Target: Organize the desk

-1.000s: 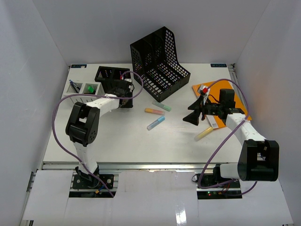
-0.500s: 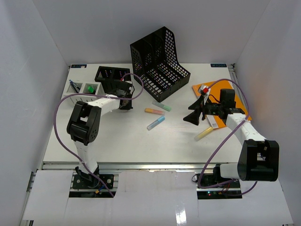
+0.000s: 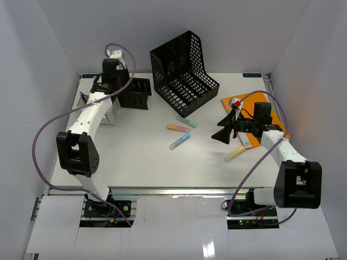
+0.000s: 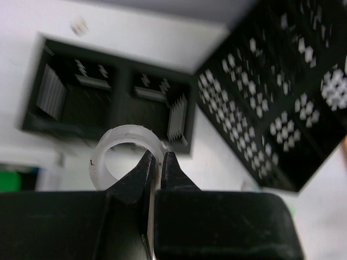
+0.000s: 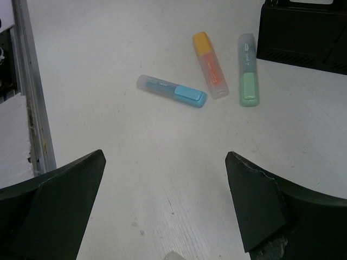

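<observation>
The desk [image 3: 135, 157] is a white tabletop with white walls. My left gripper [image 4: 160, 162] is shut on the rim of a translucent white tape ring [image 4: 111, 149] and holds it in the air above a small black mesh organizer [image 4: 108, 103]. In the top view the left gripper [image 3: 118, 85] is raised at the back left over that organizer [image 3: 135, 92]; the ring is hidden there. My right gripper [image 3: 222, 134] is open and empty, low over the desk right of centre, its fingertips [image 5: 249, 184] wide apart.
Green [image 3: 186, 122], orange [image 3: 178, 128] and blue [image 3: 179, 141] highlighters lie mid-desk, and a yellow one [image 3: 235, 154] lies near the right gripper. A black magazine file [image 3: 184, 73] stands at the back. An orange folder [image 3: 260, 105] lies at the right. A grey pen tray [image 3: 89, 102] sits at the far left.
My left arm has risen from the desk beside the black organizer and swung back and left, carrying the ring. The right arm has not moved.
</observation>
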Controlling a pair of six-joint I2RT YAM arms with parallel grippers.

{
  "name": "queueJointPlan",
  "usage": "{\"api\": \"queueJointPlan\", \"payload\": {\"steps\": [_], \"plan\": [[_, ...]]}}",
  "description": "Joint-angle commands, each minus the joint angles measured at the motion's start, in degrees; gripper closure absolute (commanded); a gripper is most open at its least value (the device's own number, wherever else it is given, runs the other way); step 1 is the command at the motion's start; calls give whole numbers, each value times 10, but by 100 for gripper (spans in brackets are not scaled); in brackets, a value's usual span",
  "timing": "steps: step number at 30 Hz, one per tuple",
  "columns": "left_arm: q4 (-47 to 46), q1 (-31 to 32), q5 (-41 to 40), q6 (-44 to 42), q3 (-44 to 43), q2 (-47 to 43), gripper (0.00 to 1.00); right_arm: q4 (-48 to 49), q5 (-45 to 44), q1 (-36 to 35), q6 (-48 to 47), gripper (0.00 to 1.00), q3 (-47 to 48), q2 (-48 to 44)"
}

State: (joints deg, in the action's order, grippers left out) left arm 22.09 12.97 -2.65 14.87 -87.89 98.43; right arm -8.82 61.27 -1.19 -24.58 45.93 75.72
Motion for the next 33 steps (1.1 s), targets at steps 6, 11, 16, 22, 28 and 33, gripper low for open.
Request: {"api": "queueJointPlan", "payload": {"steps": [6, 11, 16, 22, 28, 33], "plan": [[24, -115, 86, 77, -204, 134, 100, 13, 8, 5, -7, 2, -2, -10], [35, -121, 82, 83, -272, 198, 100, 13, 6, 5, -8, 2, -2, -8], [34, -123, 97, 94, -267, 216, 100, 12, 4, 5, -10, 2, -2, -6], [35, -123, 100, 96, -248, 215, 79, 12, 3, 5, -11, 2, -2, -6], [34, -123, 108, 93, -228, 189, 39, 12, 3, 5, -11, 2, -2, -5], [32, -122, 114, 92, -209, 158, 36, 12, 5, 5, -11, 2, -4, -8]]}}
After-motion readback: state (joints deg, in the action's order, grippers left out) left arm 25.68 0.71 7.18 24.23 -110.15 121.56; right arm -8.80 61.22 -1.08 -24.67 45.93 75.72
